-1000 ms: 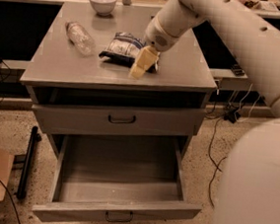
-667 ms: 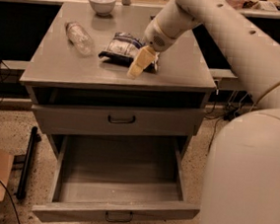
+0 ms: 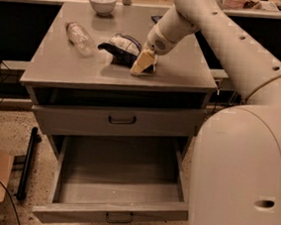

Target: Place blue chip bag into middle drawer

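Blue chip bag, crinkly with white panels, is lying on the grey worktop, long axis running left to right; the pale tool is touching its right end, grip impossible to tell, while the open grey metal middle drawer is waiting below

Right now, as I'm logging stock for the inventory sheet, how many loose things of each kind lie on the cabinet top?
Bowl: 1
Plastic bottle: 1
Blue chip bag: 1
Small dark item partly behind the arm: 1
Total: 4
The claw is down at the bag's right end.
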Robot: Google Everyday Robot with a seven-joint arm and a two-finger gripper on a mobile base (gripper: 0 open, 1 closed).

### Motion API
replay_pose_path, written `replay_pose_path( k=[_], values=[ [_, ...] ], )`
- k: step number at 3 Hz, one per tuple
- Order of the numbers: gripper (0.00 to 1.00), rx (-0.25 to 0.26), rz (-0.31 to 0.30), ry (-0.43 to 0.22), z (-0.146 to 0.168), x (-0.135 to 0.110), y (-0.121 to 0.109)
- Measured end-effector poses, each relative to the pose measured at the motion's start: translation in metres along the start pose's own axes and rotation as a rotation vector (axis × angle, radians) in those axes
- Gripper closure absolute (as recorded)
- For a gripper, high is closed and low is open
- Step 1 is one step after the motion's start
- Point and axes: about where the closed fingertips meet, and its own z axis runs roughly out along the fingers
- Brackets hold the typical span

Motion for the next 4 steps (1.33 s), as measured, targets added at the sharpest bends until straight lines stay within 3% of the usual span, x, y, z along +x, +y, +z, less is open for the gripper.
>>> replay_pose_path(
  k=[1,2,3,4],
  values=[
    [0.61,0.011,0.016,0.010,-0.004,0.005,-0.003],
    [0.85,0.040,-0.019,0.006,-0.022,-0.005,0.005],
    [1.00,0.054,-0.095,-0.026,-0.054,-0.022,0.036],
    [1.00,0.064,-0.236,-0.068,-0.106,-0.033,0.111]
  ],
)
